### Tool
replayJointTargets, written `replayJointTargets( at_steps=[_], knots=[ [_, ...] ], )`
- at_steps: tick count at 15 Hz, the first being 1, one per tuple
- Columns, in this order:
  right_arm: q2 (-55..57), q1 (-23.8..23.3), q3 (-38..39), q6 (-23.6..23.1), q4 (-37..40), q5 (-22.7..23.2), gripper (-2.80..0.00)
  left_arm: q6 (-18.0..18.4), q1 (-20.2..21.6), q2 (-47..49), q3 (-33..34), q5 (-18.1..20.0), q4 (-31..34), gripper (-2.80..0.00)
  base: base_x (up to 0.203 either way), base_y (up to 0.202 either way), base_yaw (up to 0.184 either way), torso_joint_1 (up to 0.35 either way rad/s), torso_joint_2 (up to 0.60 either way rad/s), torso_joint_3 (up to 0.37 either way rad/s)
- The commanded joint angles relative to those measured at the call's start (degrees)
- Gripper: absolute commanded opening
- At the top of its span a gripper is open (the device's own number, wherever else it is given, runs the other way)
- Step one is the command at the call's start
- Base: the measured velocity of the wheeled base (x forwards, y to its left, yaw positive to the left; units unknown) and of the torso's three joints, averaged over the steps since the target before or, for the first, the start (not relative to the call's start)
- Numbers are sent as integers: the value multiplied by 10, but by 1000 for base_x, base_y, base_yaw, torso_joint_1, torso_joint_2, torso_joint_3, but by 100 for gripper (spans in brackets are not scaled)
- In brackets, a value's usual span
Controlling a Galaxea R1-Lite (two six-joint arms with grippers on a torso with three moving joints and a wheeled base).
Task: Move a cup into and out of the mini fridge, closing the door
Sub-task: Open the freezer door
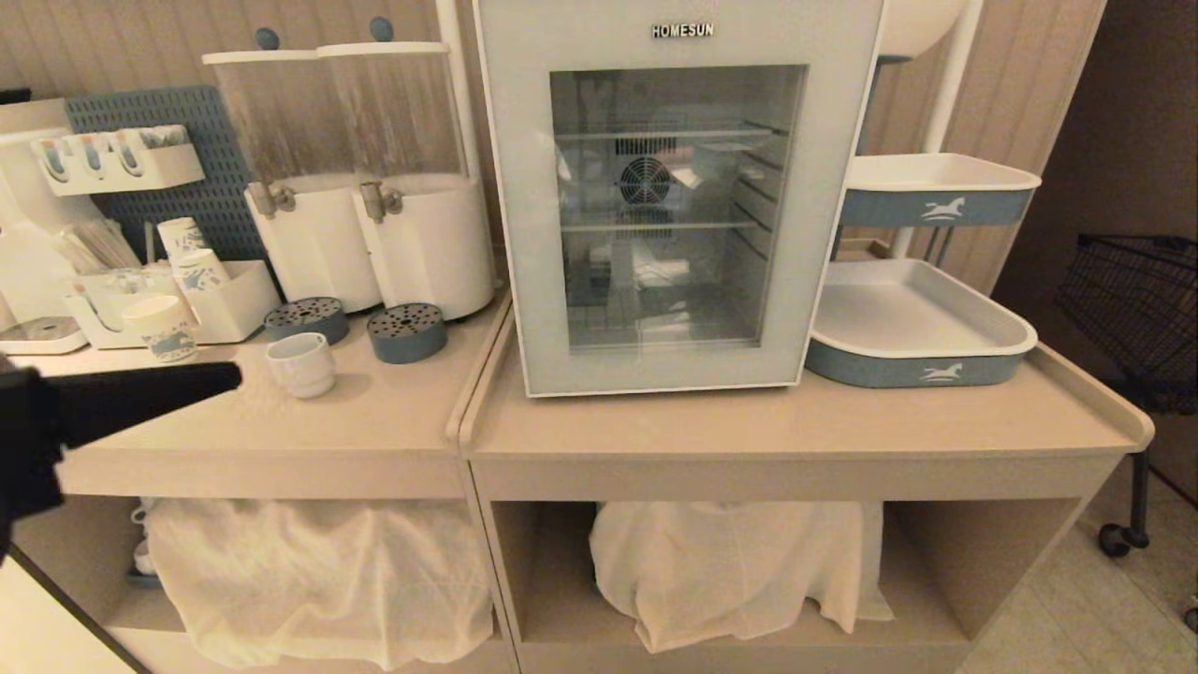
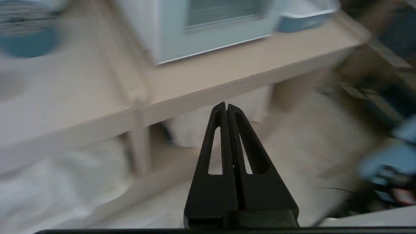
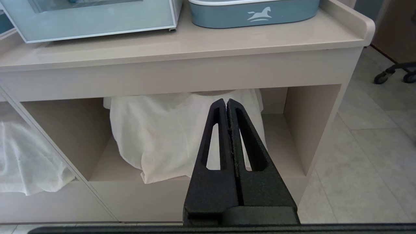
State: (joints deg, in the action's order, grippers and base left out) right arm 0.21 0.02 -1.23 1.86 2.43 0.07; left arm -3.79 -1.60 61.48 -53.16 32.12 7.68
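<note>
My left gripper (image 1: pixel 225 376) pokes in at the frame's left edge, jaws pressed together and empty, its tip in the air well short of the cup (image 1: pixel 301 364) at left of centre on the counter. Going in like that, I could knock the cup over. The fridge (image 1: pixel 674 197) door (image 1: pixel 562 281) at upper centre is shut, so it blocks any carry inside, and my right gripper (image 3: pixel 226 102) hangs low, also together.

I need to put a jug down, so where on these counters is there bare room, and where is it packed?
Free: the counter strip in front of the mini fridge, and the left counter's front, near the cup. The lower tray looks empty. Crowded: the back left, with dispensers, drip trays and paper cups.
</note>
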Motion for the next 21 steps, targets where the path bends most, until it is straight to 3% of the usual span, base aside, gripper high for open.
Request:
replayJointTargets(
  at_steps=[1,3,4,9,12,17,21],
  knots=[
    [1,0,0,0,0,0,-280,-1,43,99,-28,105,-10,-280,0,0,0,0,0,0],
    [1,0,0,0,0,0,-280,2,81,176,-32,182,-85,-280,0,0,0,0,0,0],
    [1,0,0,0,0,0,-280,5,91,207,-28,207,-152,0,0,0,0,0,0,0],
    [1,1,0,0,0,0,-280,63,94,340,-40,301,-342,0,0,0,0,0,0,0],
    [1,1,0,0,0,0,-280,65,66,407,-82,396,-402,0,0,0,0,0,0,0],
    [1,0,0,0,-1,0,-280,54,18,490,-188,416,-411,0,0,0,0,0,0,0],
    [1,0,0,0,-1,0,-280,62,14,552,-265,390,-438,0,0,0,0,0,0,0]
  ],
)
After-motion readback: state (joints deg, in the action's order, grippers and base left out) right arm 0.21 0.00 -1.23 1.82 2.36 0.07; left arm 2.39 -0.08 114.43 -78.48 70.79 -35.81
